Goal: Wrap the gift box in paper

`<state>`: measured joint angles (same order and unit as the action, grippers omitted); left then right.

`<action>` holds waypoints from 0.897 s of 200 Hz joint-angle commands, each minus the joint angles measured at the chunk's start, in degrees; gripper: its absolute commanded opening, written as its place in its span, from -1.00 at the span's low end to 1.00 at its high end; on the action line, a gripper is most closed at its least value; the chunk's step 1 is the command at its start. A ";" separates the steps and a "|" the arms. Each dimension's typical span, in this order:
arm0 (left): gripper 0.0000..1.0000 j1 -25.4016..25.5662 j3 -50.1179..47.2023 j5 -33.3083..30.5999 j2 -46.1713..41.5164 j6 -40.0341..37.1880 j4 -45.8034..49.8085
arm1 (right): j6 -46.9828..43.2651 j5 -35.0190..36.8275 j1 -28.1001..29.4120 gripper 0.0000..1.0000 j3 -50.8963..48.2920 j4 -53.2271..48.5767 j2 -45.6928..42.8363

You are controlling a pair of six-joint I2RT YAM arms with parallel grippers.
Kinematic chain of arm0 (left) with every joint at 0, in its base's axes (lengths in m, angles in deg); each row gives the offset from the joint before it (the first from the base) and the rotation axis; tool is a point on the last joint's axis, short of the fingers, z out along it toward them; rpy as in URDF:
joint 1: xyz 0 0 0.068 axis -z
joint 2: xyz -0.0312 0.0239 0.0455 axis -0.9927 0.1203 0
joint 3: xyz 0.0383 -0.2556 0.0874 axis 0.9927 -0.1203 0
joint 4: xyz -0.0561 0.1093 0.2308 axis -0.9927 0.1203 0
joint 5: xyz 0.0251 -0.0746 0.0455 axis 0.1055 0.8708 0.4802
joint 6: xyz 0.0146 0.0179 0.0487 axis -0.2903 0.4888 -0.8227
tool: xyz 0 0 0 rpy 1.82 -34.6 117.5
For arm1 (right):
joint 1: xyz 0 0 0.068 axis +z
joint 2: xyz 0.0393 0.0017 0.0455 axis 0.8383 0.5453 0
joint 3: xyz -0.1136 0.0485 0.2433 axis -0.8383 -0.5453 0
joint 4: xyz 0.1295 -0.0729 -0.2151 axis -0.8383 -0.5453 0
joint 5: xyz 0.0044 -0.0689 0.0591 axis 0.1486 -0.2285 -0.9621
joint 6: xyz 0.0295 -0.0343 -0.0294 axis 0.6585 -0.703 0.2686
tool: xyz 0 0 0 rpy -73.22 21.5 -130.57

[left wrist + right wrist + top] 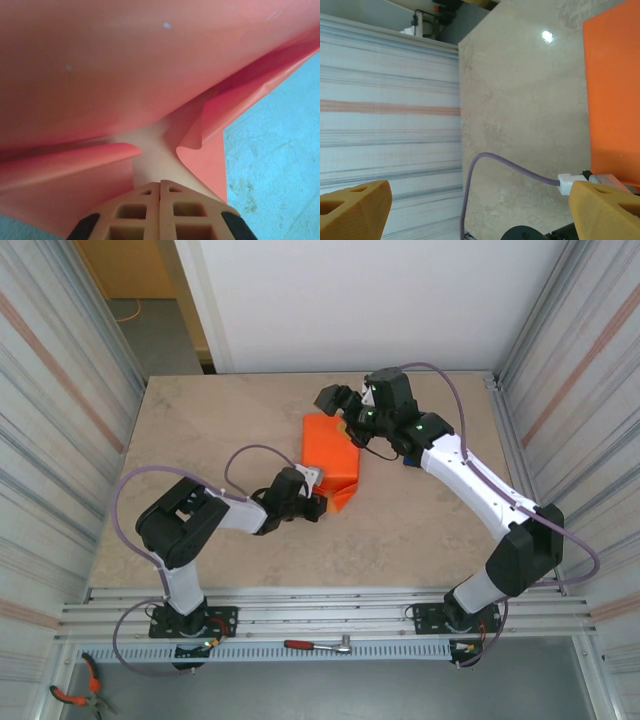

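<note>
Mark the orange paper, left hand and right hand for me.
orange paper [330,450], top view, flat upper face.
left hand [160,187], left wrist view, seam between its shut fingertips.
right hand [480,207], right wrist view, gap midway between its open fingertips.

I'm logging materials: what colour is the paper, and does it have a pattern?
Plain bright orange: the paper has no pattern; clearest in the top external view.

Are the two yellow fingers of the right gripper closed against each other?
No, the right gripper is open: its yellow fingers stand far apart, with beige tabletop between them.
</note>
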<state>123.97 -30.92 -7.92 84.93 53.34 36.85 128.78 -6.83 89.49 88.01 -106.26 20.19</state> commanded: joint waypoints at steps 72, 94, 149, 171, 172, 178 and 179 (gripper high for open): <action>-0.92 1.18 -1.62 -3.56 -7.69 -1.14 3.54 | 2.21 -1.75 0.26 0.78 -3.43 6.73 -2.88; -0.92 0.28 -1.33 -4.11 -7.65 -1.81 3.31 | 0.70 -2.72 0.15 0.77 -1.41 4.29 -1.82; -0.92 -2.08 -0.35 -4.31 -4.85 -2.91 0.76 | -0.58 -2.32 -0.50 0.73 -6.93 4.20 -2.48; -0.92 -2.27 0.29 -4.48 -3.34 -3.47 0.11 | -1.79 -1.61 -1.24 0.73 -10.43 4.76 -3.45; -0.93 -2.24 0.24 -4.52 -3.31 -3.53 0.08 | -1.85 -1.55 -1.24 0.73 -10.61 4.79 -3.46; -0.93 -2.25 0.09 -4.87 -2.83 -3.62 -0.31 | -2.00 -1.28 -1.61 0.72 -11.51 4.73 -3.70; -0.93 -2.23 0.05 -4.98 -2.75 -3.55 -0.43 | -2.00 -1.29 -1.69 0.72 -11.68 4.73 -3.72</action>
<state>121.83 -32.10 -11.46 80.69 51.57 38.84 129.09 -8.51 89.05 79.48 -101.74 18.86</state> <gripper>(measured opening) 0.059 0.864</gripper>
